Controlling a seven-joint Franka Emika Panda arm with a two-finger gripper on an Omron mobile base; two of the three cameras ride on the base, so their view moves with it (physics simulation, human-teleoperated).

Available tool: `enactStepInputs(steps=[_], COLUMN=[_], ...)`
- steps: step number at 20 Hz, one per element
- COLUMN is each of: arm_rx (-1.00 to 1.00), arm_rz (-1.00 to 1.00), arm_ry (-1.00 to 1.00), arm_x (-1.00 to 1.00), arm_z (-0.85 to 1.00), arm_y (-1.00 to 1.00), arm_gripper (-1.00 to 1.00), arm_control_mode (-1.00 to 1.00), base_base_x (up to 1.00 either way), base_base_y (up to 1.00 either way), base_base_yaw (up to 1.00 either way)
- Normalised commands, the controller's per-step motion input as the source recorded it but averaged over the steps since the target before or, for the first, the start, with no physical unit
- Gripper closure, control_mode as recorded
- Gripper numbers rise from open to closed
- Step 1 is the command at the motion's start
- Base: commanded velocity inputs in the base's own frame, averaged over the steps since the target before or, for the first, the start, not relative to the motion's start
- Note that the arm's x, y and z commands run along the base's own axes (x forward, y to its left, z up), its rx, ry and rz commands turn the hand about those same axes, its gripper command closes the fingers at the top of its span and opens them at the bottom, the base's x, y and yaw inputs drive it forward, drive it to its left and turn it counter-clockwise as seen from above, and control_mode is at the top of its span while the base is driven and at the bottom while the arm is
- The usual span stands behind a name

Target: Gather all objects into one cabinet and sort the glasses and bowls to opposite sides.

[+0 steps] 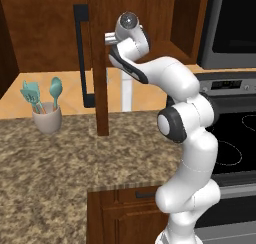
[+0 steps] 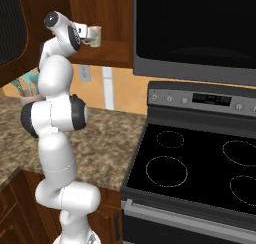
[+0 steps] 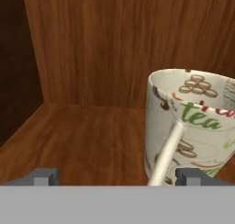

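The arm is reaching up into the open wooden cabinet, with the gripper sitting level with a pale printed cup. The cup is standing upright on the cabinet floor, right of the fingertips. The fingers are sitting well apart, gripping nothing.

**Cup at the cabinet, stove to the right**

The cup sits at the claw, in the open cabinet up and left of the stove. In the hand view the cup stands right of centre over the cabinet floor. The countertop lies left of the stove; a utensil pot stands on it, far left, before the wall.
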Motion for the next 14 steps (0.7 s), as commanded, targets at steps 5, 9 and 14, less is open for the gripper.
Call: enactStepInputs(steps=[5, 9, 14], arm_rx=[0.00, 0.00, 0.00], arm_rz=[-0.03, -0.06, -0.08], arm_ry=[0.00, -0.01, -0.04], arm_x=[0.00, 0.00, 0.00], arm_z=[0.00, 0.00, 0.00], arm_y=[-0.03, -0.05, -0.01], arm_gripper=[-1.00, -1.00, -1.00], arm_control_mode=[-1.00, -1.00, -1.00], base_base_x=[0.00, 0.00, 0.00], base_base_y=[0.00, 0.00, 0.00], base_base_yaw=[0.00, 0.00, 0.00])
